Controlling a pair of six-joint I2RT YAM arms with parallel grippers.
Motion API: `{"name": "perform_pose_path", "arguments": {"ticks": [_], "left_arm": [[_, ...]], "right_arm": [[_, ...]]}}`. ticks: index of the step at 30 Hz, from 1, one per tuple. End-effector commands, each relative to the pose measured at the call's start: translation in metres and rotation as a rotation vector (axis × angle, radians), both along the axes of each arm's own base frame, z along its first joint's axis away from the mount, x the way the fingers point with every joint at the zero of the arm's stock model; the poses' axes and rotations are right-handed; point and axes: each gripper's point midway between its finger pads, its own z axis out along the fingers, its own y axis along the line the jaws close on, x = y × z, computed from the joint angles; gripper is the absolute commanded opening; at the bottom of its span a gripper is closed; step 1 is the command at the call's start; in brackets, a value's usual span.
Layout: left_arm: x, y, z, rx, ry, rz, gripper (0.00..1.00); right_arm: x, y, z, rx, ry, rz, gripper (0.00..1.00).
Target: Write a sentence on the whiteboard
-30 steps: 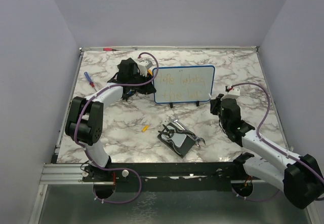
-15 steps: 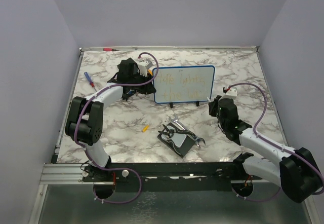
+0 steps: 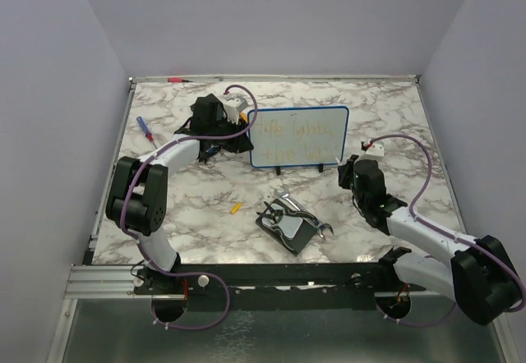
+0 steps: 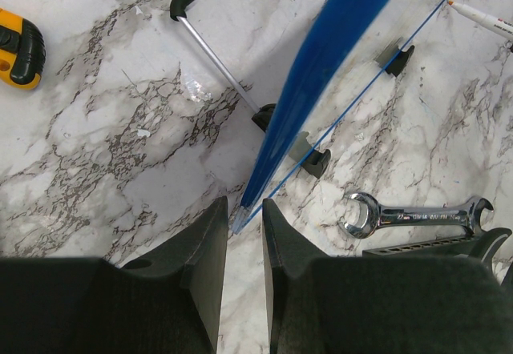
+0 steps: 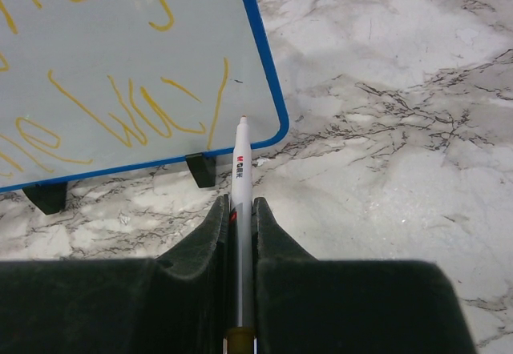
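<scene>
Whiteboard (image 3: pixel 297 137) rim pinched by left gripper (image 4: pixel 244 207), marker (image 5: pixel 241 162) by right gripper (image 5: pixel 240 204), grips plain only in wrist views.

The left arm (image 3: pixel 177 153) rises from its base with the elbow folded high, and its forearm stretches forward and to the right. The left gripper (image 4: pixel 243 210) has its jaws drawn narrow on the blue rim of the whiteboard (image 4: pixel 321 70). The right arm (image 3: pixel 423 236) lies low, angled forward and leftward. The right gripper (image 5: pixel 238 203) is clamped on a white marker (image 5: pixel 241 166) whose tip points ahead past the fingers.
</scene>
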Motion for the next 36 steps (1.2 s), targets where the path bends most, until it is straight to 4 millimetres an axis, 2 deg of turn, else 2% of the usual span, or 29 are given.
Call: {"name": "perform_pose_path", "arguments": {"ticks": [1,14,36], "left_arm": [[0.0044,-0.0014,0.0135,-0.001,-0.051,-0.002,0.25],[0.0039,-0.0021,0.0131,-0.003,-0.049,-0.006,0.25],[0.0046,-0.0018,0.0143,-0.003,-0.051,-0.002,0.25]], "right_arm": [[0.0017,-0.0027,-0.0032,0.004,-0.008,-0.017,0.01],[0.0067,-0.0033,-0.0059,-0.009,-0.01,-0.028,0.01],[0.0037,-0.0051,-0.0077,-0.013,0.001,-0.03,0.0]]}}
